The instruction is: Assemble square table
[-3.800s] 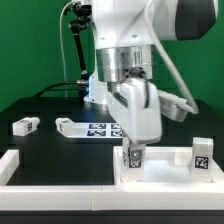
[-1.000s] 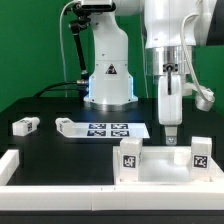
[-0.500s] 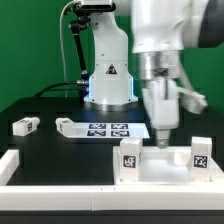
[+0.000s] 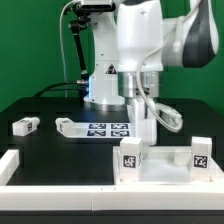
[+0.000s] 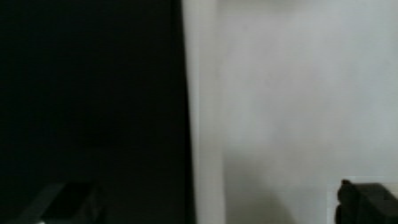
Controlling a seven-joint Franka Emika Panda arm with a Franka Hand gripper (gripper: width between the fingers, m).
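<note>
The white square table top [image 4: 165, 168] lies at the front right. A tagged white leg [image 4: 130, 154] stands at its left corner and another leg [image 4: 201, 152] at its right corner. Two loose legs lie on the black table, one at the far left [image 4: 25, 126] and one beside the marker board [image 4: 66, 125]. My gripper [image 4: 147, 131] hangs just behind the top, between the two standing legs and nearer the left one. In the wrist view the gripper [image 5: 217, 205] is open and empty, fingertips [image 5: 365, 196] wide apart over a white surface next to black table.
The marker board [image 4: 105, 129] lies in the middle of the table, left of my gripper. White border rails [image 4: 20, 166] run along the front left and front edge. The robot base [image 4: 108, 80] stands at the back.
My arm has swung from over the top's middle toward the exterior view's left and come lower, behind the top's left part. The parts have not moved in the last second.
</note>
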